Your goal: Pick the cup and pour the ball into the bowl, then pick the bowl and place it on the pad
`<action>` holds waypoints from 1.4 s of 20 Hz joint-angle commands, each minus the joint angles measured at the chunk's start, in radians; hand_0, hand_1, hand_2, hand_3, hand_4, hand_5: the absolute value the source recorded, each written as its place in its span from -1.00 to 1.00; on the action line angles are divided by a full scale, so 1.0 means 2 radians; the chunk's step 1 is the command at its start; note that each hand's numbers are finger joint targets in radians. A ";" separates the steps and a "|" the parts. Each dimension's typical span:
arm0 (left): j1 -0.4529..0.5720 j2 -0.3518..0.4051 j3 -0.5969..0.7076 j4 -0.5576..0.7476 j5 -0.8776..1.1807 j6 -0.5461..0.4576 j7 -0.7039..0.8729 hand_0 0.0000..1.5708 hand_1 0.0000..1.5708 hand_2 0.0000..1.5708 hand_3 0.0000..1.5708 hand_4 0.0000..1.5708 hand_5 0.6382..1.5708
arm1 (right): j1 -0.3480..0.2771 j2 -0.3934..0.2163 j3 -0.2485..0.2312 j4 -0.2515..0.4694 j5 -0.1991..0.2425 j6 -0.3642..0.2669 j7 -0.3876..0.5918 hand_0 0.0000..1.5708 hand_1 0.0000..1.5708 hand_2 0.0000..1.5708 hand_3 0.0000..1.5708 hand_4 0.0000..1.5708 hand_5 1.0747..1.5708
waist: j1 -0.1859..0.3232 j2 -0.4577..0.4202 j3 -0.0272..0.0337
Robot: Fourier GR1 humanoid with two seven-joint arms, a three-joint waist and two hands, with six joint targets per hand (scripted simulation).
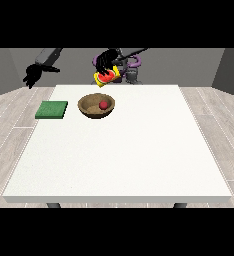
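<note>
Gripping tilted yellow-red cup [106, 77], hand [106, 61] curled round it, red ball [103, 104] in brown bowl [89, 111]

Cup [107, 78] part-hidden by robot hand [105, 61] — table legs cut off.

White table [139, 150], wooden floor [9, 115], grey walls [9, 65]

- I see the bowl [96, 106] on the table [139, 160], toward the far left part.
- The ball [103, 104] lies inside it.
- The pad [52, 110] sits just left of the bowl, apart from it.
- The cup [107, 77] hangs tilted above and behind the bowl.
</note>
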 commanded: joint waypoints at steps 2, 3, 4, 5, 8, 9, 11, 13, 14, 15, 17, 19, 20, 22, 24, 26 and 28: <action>0.002 0.010 0.027 -0.006 -0.033 0.005 -0.021 0.91 0.91 1.00 1.00 0.54 0.76 | 0.009 -0.018 -0.003 -0.004 -0.006 0.022 -0.011 -1.00 -1.00 -1.00 -0.67 -1.00 0.83 | -0.004 0.009 -0.0002; -0.014 -0.004 0.030 -0.011 -0.021 -0.037 -0.008 0.92 0.92 1.00 1.00 0.54 0.76 | 0.006 -0.004 0.010 0.003 0.003 0.020 0.004 -1.00 -1.00 -1.00 -1.00 -0.74 0.90 | -0.012 0.012 -0.0002; -0.018 0.002 0.026 -0.034 -0.025 -0.025 -0.034 0.93 0.93 1.00 1.00 0.53 0.77 | 0.013 0.006 -0.010 0.029 -0.013 0.013 -0.008 -1.00 -1.00 -1.00 -1.00 -0.45 0.94 | 0.029 0.018 0.0001; 0.008 -0.004 0.035 -0.042 -0.005 -0.022 -0.017 0.94 0.94 1.00 1.00 0.53 0.77 | 0.003 0.009 0.005 0.017 -0.007 0.016 0.019 -1.00 -1.00 -1.00 -1.00 -0.41 0.94 | 0.010 0.004 -0.0002; 0.051 0.015 0.125 -0.083 0.087 0.074 -0.020 -1.00 -1.00 1.00 1.00 0.62 0.75 | 0.007 0.015 -0.003 0.016 -0.016 0.006 0.034 -1.00 -1.00 -1.00 -1.00 -0.39 0.96 | 0.055 0.004 -0.0026; 0.051 0.014 0.141 -0.096 0.096 0.092 -0.017 -0.81 -0.81 1.00 1.00 0.28 0.94 | 0.002 0.012 -0.009 0.015 -0.017 -0.006 0.025 -1.00 -1.00 -1.00 -1.00 -0.39 0.96 | 0.068 0.015 -0.0022; 0.062 0.048 0.189 -0.109 0.131 0.124 -0.032 -0.47 -0.47 1.00 1.00 0.27 0.99 | -0.004 0.003 -0.020 0.012 -0.026 -0.010 0.031 -1.00 -1.00 -1.00 -1.00 -0.39 0.96 | 0.085 0.019 -0.0026; 0.078 0.051 0.225 -0.132 0.190 0.132 -0.063 -0.65 -0.65 1.00 1.00 0.28 1.00 | 0.000 0.014 -0.025 0.014 -0.026 -0.038 0.025 -1.00 -1.00 -1.00 -1.00 -0.39 0.96 | 0.108 0.026 -0.0026; 0.073 0.043 0.244 -0.126 0.215 0.131 -0.069 -0.53 -0.53 1.00 1.00 0.10 0.99 | -0.021 0.020 -0.026 0.004 -0.027 -0.051 0.019 -1.00 -1.00 -1.00 -1.00 -0.39 0.96 | 0.107 0.052 -0.0024; 0.096 0.039 0.249 -0.128 0.238 0.139 -0.085 -0.37 -0.37 1.00 0.98 0.12 0.99 | -0.020 0.009 -0.025 0.003 -0.027 -0.043 0.027 -1.00 -1.00 -1.00 -1.00 -0.40 0.95 | 0.104 0.058 -0.0022; 0.097 0.025 0.280 -0.135 0.302 0.128 -0.113 0.62 0.62 1.00 1.00 0.24 0.96 | -0.027 0.031 -0.023 -0.002 -0.026 -0.058 0.018 -1.00 -1.00 -1.00 -1.00 -0.62 0.95 | 0.107 0.081 -0.0024; 0.111 0.007 0.313 -0.151 0.367 0.137 -0.136 0.58 0.58 1.00 0.58 0.16 0.95 | -0.026 0.028 -0.032 -0.001 -0.037 -0.053 0.019 -1.00 -1.00 -1.00 -1.00 -0.71 0.98 | 0.110 0.099 -0.0029; 0.118 0.000 0.326 -0.147 0.395 0.127 -0.142 0.50 0.50 0.78 0.43 -0.01 0.93 | -0.021 0.042 -0.022 -0.008 -0.034 -0.051 0.021 -1.00 -1.00 -1.00 -1.00 -0.67 0.98 | 0.098 0.086 -0.0027; 0.121 0.002 0.349 -0.144 0.440 0.120 -0.179 0.38 0.38 0.39 0.15 0.05 0.95 | -0.036 0.039 -0.018 -0.016 -0.033 -0.050 0.032 -1.00 -1.00 -1.00 -1.00 -0.61 0.99 | 0.095 0.109 -0.0024; 0.110 -0.003 0.375 -0.144 0.503 0.123 -0.204 0.00 0.00 -0.10 -0.88 0.10 0.91 | -0.059 0.058 -0.016 -0.029 -0.037 -0.061 0.028 -1.00 -1.00 -1.00 -1.00 -0.51 0.99 | 0.086 0.141 -0.0031; 0.119 -0.003 0.394 -0.129 0.535 0.144 -0.234 -0.63 -0.63 -1.00 -1.00 0.06 0.98 | -0.067 0.067 -0.007 -0.042 -0.039 -0.052 0.035 -1.00 -1.00 -1.00 -1.00 -0.50 1.00 | 0.058 0.157 -0.0023; 0.152 -0.004 0.382 -0.128 0.592 0.154 -0.250 -1.00 -1.00 -1.00 -1.00 -0.49 0.95 | -0.074 0.079 0.007 -0.045 -0.030 -0.066 0.055 -1.00 -1.00 -1.00 -1.00 -0.46 0.98 | 0.052 0.146 -0.0021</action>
